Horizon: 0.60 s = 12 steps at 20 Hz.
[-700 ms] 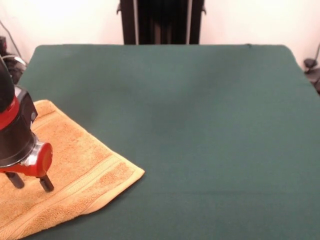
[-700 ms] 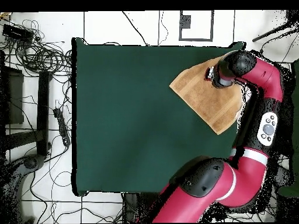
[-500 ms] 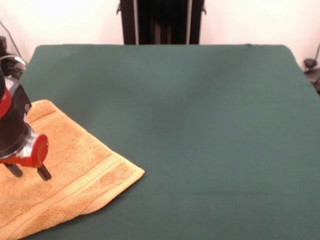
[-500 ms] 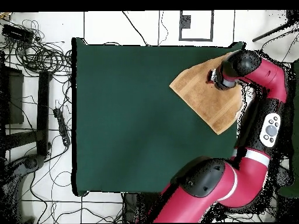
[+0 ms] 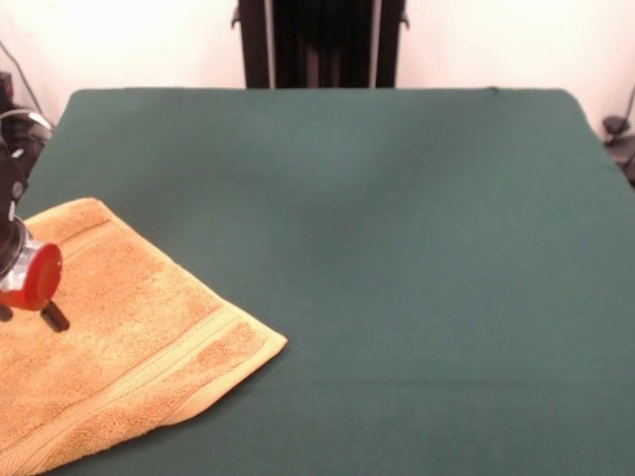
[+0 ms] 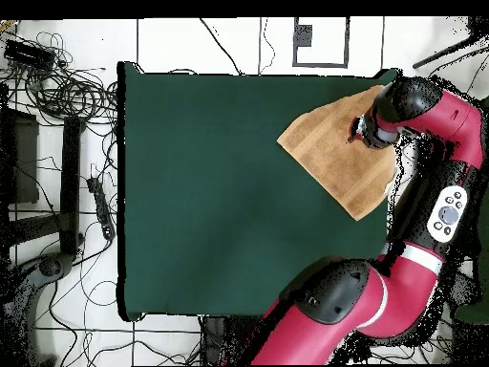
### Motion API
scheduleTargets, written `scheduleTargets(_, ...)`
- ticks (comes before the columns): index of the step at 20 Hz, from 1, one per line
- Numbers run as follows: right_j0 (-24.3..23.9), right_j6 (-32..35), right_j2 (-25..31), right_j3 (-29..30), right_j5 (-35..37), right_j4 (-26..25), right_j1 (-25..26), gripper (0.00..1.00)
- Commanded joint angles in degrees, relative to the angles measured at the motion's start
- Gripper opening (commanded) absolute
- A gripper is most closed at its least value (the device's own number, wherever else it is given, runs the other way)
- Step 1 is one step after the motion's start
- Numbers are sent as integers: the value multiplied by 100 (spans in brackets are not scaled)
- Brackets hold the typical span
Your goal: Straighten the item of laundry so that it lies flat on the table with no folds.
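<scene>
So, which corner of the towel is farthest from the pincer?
The corner of the towel that points toward the middle of the table, just past the ribbed band. The pincer hangs at the opposite side, by the table's edge.

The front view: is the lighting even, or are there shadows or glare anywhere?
Front view: the wall behind is glaringly bright; the table is softly lit, with a faint darker patch mid-table. Overhead view: the towel shows clearly, without glare.
</scene>
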Motion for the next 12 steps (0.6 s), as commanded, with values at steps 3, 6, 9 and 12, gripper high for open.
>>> scheduleTargets(3,140,-1472,1735,-64,487,-1128,84,100)
scheduleTargets(6,76,-1536,2250,-93,590,-1668,63,100)
scheduleTargets(9,-22,-1542,2731,-78,527,-2075,73,100)
scheduleTargets(12,-97,-1472,3353,-112,470,-2680,115,100)
